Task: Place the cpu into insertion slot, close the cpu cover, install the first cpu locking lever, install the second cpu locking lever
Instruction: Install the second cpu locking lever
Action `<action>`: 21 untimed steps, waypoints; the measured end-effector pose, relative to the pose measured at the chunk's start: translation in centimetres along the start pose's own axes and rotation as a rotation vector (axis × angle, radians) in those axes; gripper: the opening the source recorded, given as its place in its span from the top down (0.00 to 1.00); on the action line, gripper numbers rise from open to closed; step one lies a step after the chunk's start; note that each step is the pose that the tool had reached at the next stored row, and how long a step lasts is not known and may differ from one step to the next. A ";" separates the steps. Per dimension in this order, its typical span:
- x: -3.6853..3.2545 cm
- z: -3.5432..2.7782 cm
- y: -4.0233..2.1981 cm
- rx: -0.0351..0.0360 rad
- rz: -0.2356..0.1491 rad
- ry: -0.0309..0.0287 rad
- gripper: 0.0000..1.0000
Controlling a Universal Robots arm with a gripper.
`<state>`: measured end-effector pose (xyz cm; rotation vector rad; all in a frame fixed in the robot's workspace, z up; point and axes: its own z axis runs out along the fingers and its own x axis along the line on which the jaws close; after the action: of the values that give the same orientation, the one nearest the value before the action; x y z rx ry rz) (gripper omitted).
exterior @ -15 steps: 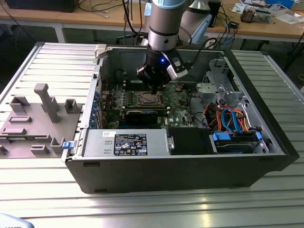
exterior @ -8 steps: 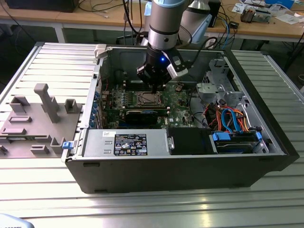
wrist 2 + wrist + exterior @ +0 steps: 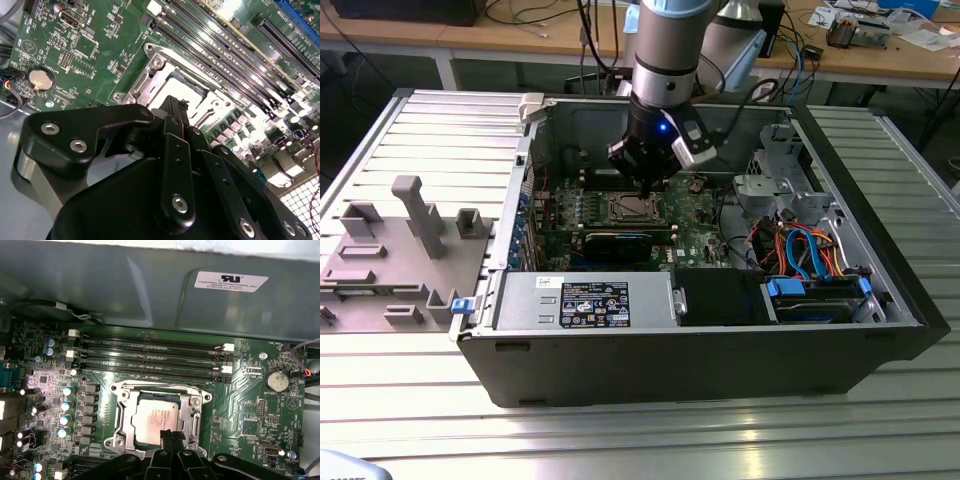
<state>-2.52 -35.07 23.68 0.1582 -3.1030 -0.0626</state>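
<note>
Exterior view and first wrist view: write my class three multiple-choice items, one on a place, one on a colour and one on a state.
1. Where is the gripper?
A. Above the insertion slot, inside the computer case
B. Above the grey fixture outside the case
C. Above the orange and blue cables

2. What colour is the motherboard?
A. Blue
B. Green
C. Red

3. What state is the cpu in?
A. Held in the gripper
B. Lying in the insertion slot, framed by the lowered cpu cover
C. Lying outside the case

Answers: 1 A, the arm reaches down into the case over the socket. 2 B, the board is green in both wrist views. 3 B, its silver top shows through the cover's window.
</note>
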 end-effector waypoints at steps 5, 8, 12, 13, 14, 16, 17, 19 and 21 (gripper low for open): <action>0.04 -0.01 -0.35 -0.0145 -0.001 -0.0015 0.89; 0.08 -0.02 -0.85 -0.0162 -0.001 -0.0018 0.89; 0.17 -0.06 -1.64 -0.0188 -0.001 -0.0019 0.89; 0.18 -0.06 -1.80 -0.0196 -0.001 -0.0021 0.89; 0.20 -0.07 -1.92 -0.0201 -0.001 -0.0021 0.89; 0.21 -0.07 -2.06 -0.0207 -0.001 -0.0022 0.89; 0.22 -0.08 -2.13 -0.0208 -0.001 -0.0022 0.89; 0.24 -0.09 -2.34 -0.0217 -0.001 -0.0023 0.89; 0.26 -0.09 -2.57 -0.0223 -0.001 -0.0024 0.89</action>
<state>-2.52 -37.66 23.67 0.1589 -3.1033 -0.0974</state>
